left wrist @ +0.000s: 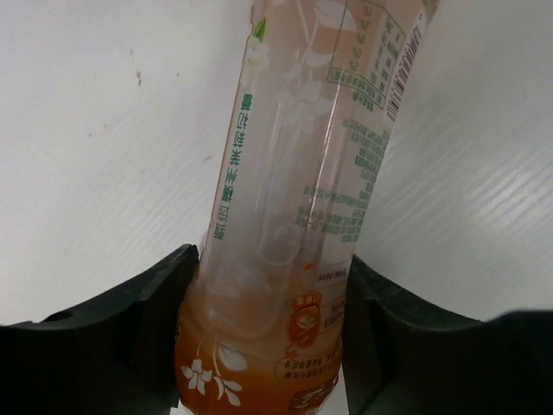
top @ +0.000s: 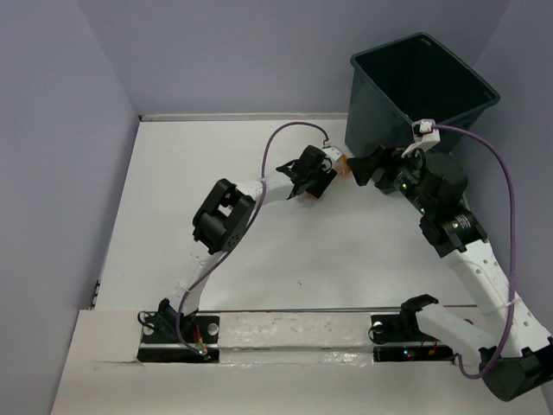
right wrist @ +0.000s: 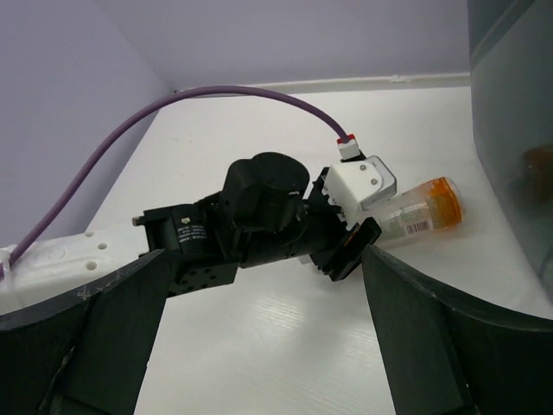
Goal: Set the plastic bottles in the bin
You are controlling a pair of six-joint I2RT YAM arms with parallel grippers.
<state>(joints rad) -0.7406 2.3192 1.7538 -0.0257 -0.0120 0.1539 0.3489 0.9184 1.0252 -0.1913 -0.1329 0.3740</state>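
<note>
One plastic bottle (right wrist: 421,213), clear with orange ends, lies on the white table just left of the bin (top: 423,86). My left gripper (top: 327,167) is shut on it, and in the left wrist view its black fingers (left wrist: 164,294) press both sides of the plastic bottle (left wrist: 302,199). My right gripper (top: 365,169) hovers open next to the bin's near left corner and faces the left gripper, with nothing between its fingers (right wrist: 432,337). Other bottles are out of view.
The bin's dark wall (right wrist: 514,104) fills the right edge of the right wrist view, and a dim orange-brown shape shows through it. A purple cable (top: 285,138) loops over the left arm. Lilac walls close in the table at the back and left.
</note>
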